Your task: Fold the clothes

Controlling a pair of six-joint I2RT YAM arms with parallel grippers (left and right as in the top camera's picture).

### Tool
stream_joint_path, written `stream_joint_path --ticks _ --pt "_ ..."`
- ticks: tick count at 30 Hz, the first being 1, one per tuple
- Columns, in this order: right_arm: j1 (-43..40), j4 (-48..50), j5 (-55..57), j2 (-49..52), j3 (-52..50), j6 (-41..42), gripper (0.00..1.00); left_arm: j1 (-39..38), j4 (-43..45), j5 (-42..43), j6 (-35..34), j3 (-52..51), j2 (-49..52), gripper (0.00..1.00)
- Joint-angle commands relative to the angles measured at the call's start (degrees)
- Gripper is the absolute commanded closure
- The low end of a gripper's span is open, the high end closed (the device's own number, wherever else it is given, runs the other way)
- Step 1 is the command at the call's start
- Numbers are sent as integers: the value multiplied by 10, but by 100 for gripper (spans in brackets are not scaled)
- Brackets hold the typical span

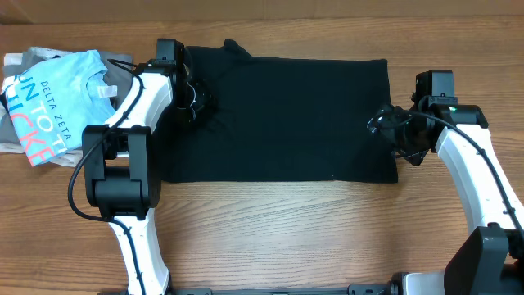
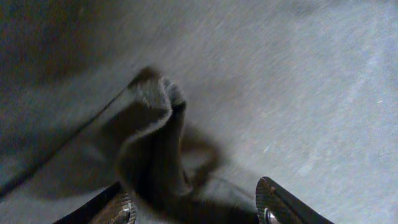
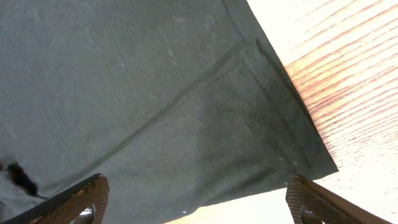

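The black T-shirt (image 1: 286,115) lies flat across the middle of the table as a wide rectangle. My left gripper (image 1: 199,100) is over its left part, partly open, with a raised pucker of black fabric (image 2: 158,143) between the fingers (image 2: 196,208). My right gripper (image 1: 385,124) is over the shirt's right edge, open and empty. In the right wrist view its fingers (image 3: 196,199) straddle the shirt's hemmed corner (image 3: 292,143) and the bare table beside it. The neck tag is not visible.
A light-blue printed T-shirt (image 1: 49,102) lies on a grey folded shirt (image 1: 33,61) at the far left of the wooden table (image 1: 286,229). The left arm's base (image 1: 119,176) stands at the front edge of the table.
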Motion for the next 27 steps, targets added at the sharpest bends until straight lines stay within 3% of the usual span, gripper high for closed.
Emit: stream_joint_path --ticks 1,10,16,23,27 --pt "3 1 -3 -4 6 0 5 -5 19 11 -3 8 4 37" --pt "3 -10 -3 -4 6 0 5 -29 93 20 -4 8 19 37" --pt "3 -14 -3 -4 6 0 5 -44 124 14 1 8 35 28" --pt "3 -13 -3 -4 6 0 5 -14 85 -35 3 68 -5 25" --pt "3 14 -3 -4 6 -5 5 3 49 -18 14 131 -21 28"
